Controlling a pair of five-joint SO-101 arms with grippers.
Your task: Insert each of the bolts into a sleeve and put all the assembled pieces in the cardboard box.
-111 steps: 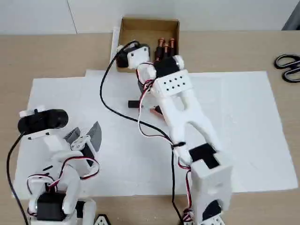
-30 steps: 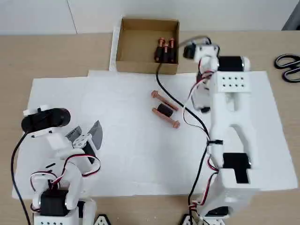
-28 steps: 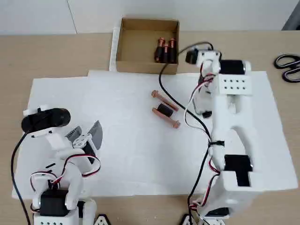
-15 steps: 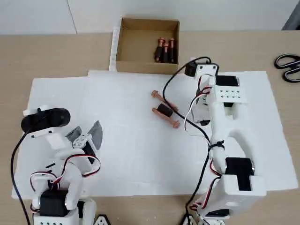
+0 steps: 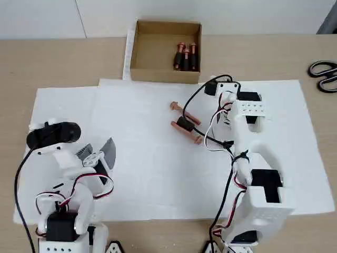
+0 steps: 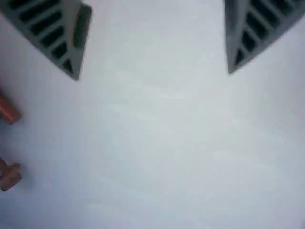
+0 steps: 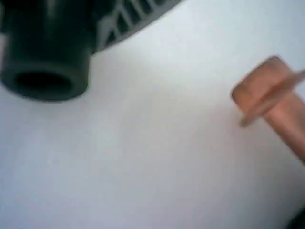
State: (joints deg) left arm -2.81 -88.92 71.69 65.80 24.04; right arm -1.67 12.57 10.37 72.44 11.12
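Bolts [image 5: 185,114] are copper-coloured, each with a round flanged head on a plain shank. Two lie loose on the white paper [image 5: 131,174], just beside the right gripper [image 5: 225,117], on its side toward the left arm. One loose sleeve [image 5: 184,124] touches the bolt nearer the arm bases; whether it is slid on I cannot tell. Three more bolts sit in black sleeves as assembled pieces [image 5: 186,57] in the cardboard box [image 5: 158,75], beyond the right gripper. That gripper is clenched on a black sleeve [image 7: 45,57], a short tube with an open bore. The left gripper [image 6: 151,74] is released, its fingers spread wide, well apart from the bolts. One pair of scissors [image 5: 324,74] lies far off on the right gripper's outer side.
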